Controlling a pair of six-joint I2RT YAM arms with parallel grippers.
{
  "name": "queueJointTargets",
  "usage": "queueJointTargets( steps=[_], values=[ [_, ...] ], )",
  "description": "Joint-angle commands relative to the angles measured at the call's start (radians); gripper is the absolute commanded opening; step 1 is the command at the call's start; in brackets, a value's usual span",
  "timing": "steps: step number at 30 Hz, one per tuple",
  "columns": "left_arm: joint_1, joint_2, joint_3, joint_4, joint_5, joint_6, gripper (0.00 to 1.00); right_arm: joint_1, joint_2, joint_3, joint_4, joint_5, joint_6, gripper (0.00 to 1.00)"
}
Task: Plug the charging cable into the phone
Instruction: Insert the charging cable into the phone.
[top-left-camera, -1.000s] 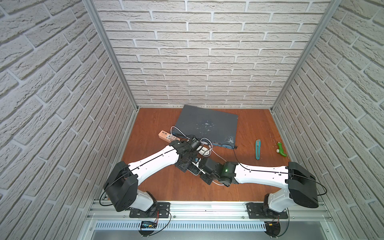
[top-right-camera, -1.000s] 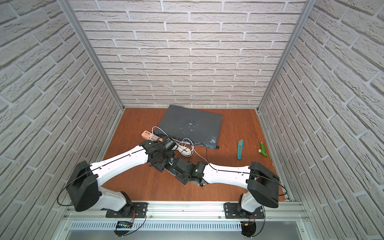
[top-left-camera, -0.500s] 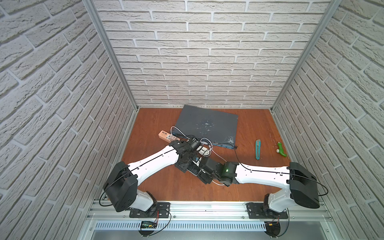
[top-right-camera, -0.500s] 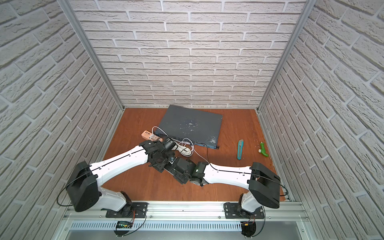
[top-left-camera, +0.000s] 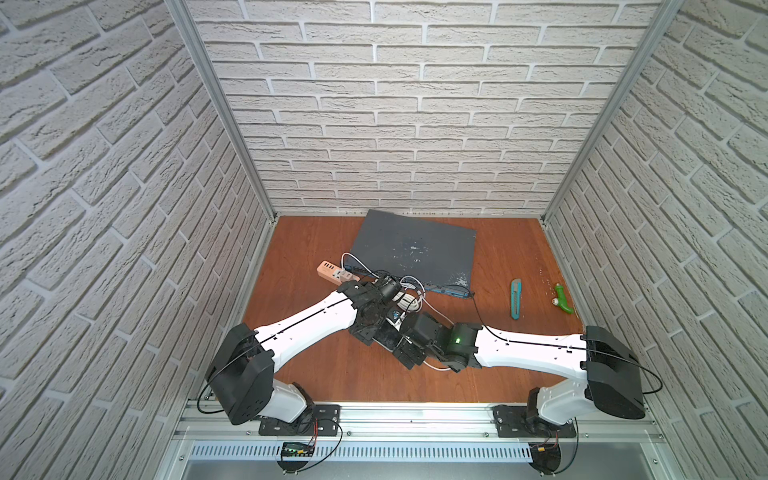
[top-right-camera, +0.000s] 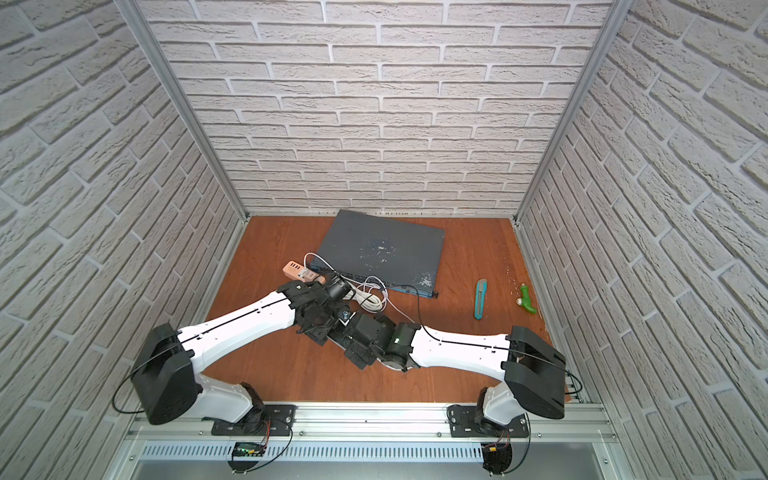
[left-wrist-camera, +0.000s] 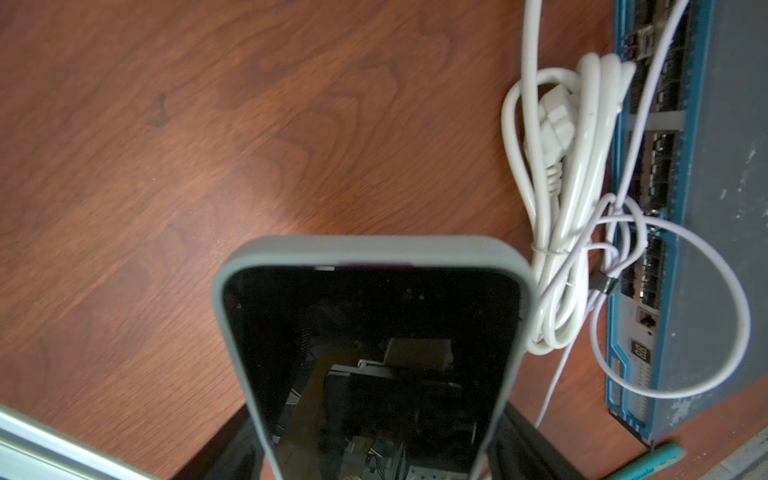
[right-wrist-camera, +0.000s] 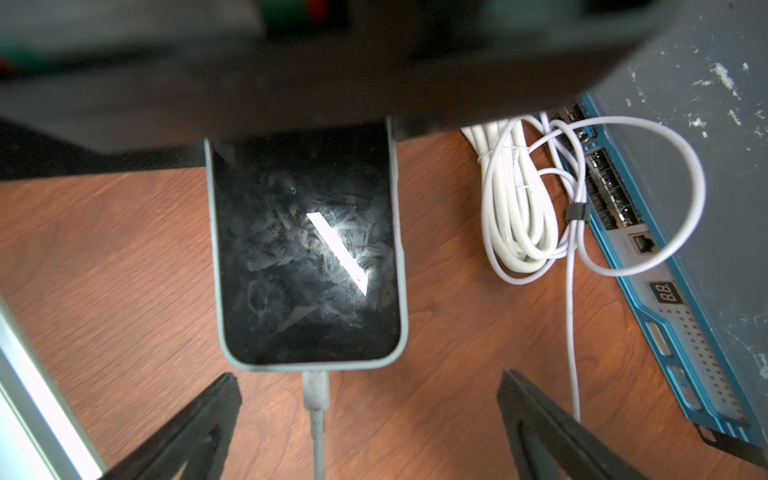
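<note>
White charging cable (right-wrist-camera: 316, 399) sits in the phone (right-wrist-camera: 307, 249); right gripper (right-wrist-camera: 369, 376) jaws spread, left gripper (left-wrist-camera: 376, 446) pinches the phone. Retraction may snag and unplug it.

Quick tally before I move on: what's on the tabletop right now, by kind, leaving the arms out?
phone: 1
charging cable: 1
power strip with its coiled cord: 1
network switch: 1
utility knife: 1
green plastic piece: 1
Total: 6
</note>
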Motion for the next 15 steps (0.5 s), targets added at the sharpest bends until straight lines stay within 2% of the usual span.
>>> queueJointTargets(
  steps=[1,10,15],
  values=[
    [0.01,-0.044,-0.01,-0.031,-0.007,0.006,0.0,-0.003,-0.052,-0.015,-0.007,0.01,0.016,0.99],
    [0.021,-0.054,-0.026,-0.033,-0.007,0.006,0.0,-0.009,-0.159,-0.042,-0.031,-0.009,0.03,0.99],
    [0.029,-0.03,0.001,-0.045,0.002,0.043,0.0,-0.053,-0.235,-0.073,-0.022,-0.047,0.055,0.99]
  ],
)
